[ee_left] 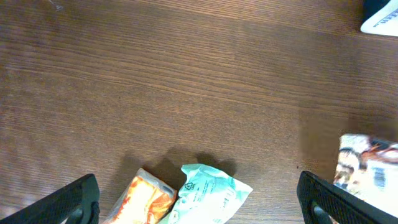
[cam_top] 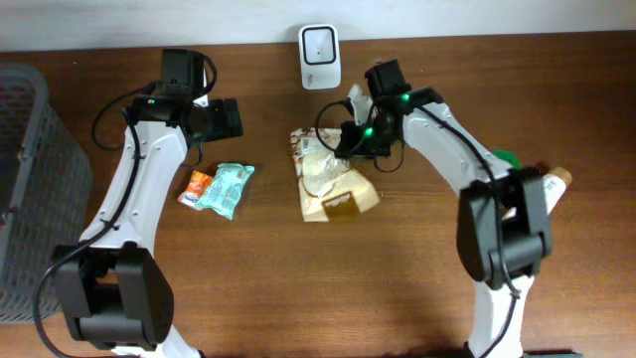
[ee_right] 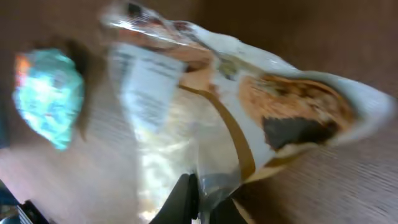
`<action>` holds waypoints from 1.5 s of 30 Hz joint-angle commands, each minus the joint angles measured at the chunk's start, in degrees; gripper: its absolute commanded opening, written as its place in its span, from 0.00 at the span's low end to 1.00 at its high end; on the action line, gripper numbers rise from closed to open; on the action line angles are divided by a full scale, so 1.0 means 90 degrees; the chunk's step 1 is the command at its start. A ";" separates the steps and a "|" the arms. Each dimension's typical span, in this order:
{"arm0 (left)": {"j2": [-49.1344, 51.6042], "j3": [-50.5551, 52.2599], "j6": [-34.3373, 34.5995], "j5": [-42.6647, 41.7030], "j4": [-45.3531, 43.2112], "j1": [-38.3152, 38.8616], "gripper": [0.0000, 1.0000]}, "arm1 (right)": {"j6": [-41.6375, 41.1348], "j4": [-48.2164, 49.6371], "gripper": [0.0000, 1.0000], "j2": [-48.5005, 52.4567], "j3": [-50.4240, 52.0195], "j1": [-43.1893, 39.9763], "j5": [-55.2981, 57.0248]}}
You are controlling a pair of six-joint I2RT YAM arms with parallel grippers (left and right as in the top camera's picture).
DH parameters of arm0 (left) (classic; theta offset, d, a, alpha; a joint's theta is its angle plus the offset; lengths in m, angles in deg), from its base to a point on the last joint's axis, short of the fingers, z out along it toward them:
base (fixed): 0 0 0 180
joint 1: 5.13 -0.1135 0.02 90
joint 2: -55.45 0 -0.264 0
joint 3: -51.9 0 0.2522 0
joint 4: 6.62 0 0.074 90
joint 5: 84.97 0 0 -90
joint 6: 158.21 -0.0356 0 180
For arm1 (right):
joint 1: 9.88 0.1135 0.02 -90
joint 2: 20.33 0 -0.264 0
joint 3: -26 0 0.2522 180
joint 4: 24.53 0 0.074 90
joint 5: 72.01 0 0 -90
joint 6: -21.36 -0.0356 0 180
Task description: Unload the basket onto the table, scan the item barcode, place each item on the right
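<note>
The crinkly snack bag, held up off the tabletop near the scanner, looks light, limp and slippery, so the right pincer, clamped on its upper edge seam, seems well placed, while the left pincer hangs wide apart.

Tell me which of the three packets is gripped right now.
The big beige-and-brown bag, pinched by the right gripper; the orange packet and teal packet lie free.

Matt wood grain on the table. Glossy crinkled plastic film on snack bag and teal packet. Smooth white plastic on scanner.
</note>
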 commanded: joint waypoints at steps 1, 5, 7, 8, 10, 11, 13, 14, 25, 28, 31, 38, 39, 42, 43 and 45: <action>-0.0002 -0.0017 -0.0107 0.0073 -0.0005 -0.0005 0.99 | 0.0117 -0.0143 0.04 0.0508 0.0010 0.0070 -0.0228; -0.0002 -0.0017 -0.0107 0.0073 -0.0005 -0.0005 0.99 | 0.0119 -0.0175 0.15 0.0549 0.0270 0.0070 -0.0277; -0.0002 -0.0017 -0.0104 0.0073 -0.0005 -0.0005 0.99 | 0.0396 -0.0231 0.38 0.0549 0.0289 -0.0027 -0.1044; -0.0002 -0.0017 -0.0104 0.0073 -0.0005 -0.0005 0.99 | 0.0437 -0.0270 0.42 0.0549 0.0287 -0.0124 -0.1338; -0.0002 -0.0017 -0.0100 0.0032 -0.0012 -0.0005 0.99 | 0.0763 -0.0636 0.51 0.0549 0.0289 -0.0391 -0.1622; -0.0002 -0.0017 -0.0102 -0.0053 -0.0012 -0.0005 0.99 | 0.0988 -0.0942 0.53 0.0549 0.0289 -0.0488 -0.1617; -0.0002 -0.0017 -0.0102 -0.0228 -0.0007 -0.0005 0.99 | 0.1345 -0.1387 0.54 0.0549 0.0289 -0.0527 -0.1620; -0.0002 -0.0017 -0.0102 -0.0427 0.0000 -0.0005 0.99 | 0.1401 -0.1518 0.54 0.0549 0.0289 -0.0500 -0.1615; 0.0095 0.1406 -0.0083 -0.2341 -0.0182 0.0430 0.00 | 0.0233 0.0119 0.54 0.0549 0.1384 -0.0036 -0.1610; 0.0107 0.2113 -0.0078 -0.2419 -0.0913 0.0942 0.00 | 0.0126 0.0260 0.54 0.0549 0.1409 -0.0036 -0.1615; 0.0328 0.2293 0.0109 -0.2266 -0.1214 0.1328 0.00 | 0.0126 0.0267 0.54 0.0549 0.1409 -0.0036 -0.1615; 0.0923 0.2295 0.0364 -0.1314 -0.1358 0.1336 0.00 | 0.0126 0.0291 0.54 0.0549 0.1409 -0.0036 -0.1564; 0.1013 0.2295 0.0418 -0.1345 -0.1399 0.1360 0.00 | 0.0126 0.0289 0.54 0.0549 0.1409 -0.0036 -0.1564; 0.1066 0.2295 0.0425 -0.1467 -0.1394 0.1370 0.00 | -0.0010 0.0291 0.53 0.0549 0.1413 -0.0036 -0.1554; 0.1066 0.2295 0.0401 -0.1700 -0.1309 0.1370 0.00 | -0.0194 0.0328 0.53 0.0549 0.1413 -0.0036 -0.1554; 0.1064 0.2295 0.0075 -0.2419 -0.1127 0.1370 0.00 | -0.0512 0.0471 0.53 0.0549 0.1413 0.0017 -0.1569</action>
